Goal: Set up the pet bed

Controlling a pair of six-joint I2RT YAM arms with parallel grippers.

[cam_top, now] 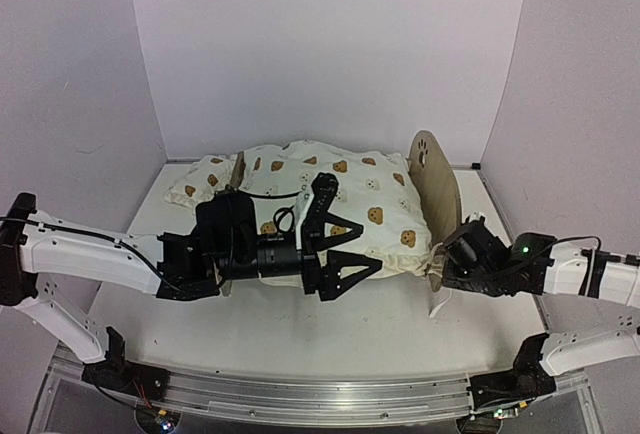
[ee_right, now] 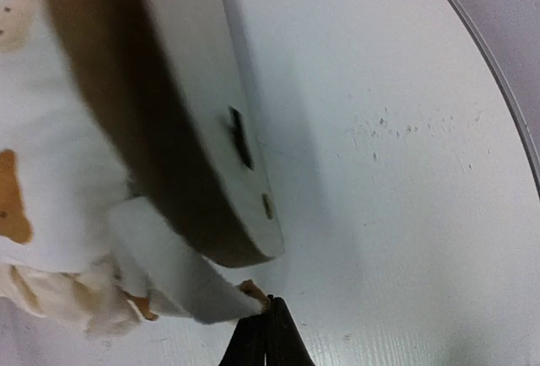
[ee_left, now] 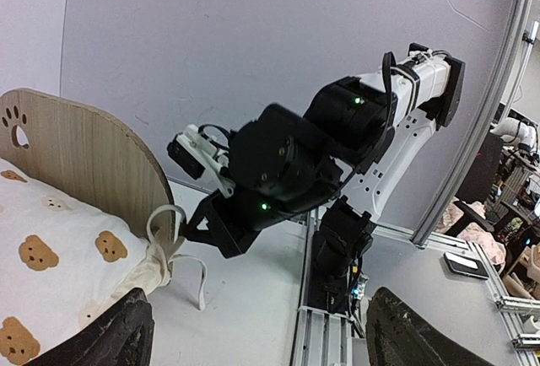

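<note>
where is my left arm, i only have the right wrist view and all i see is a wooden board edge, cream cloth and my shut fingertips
observer: the left gripper is over the large cream bear-print cushion, which lies in the light plywood pet bed.
operator: open or shut
observer: wide open. The left wrist view shows its two fingers far apart.
operator: any other tie loose near me
observer: yes. The left wrist view shows a second cream strand hanging loose below the cream cloth tie at the tip of the right gripper.
</note>
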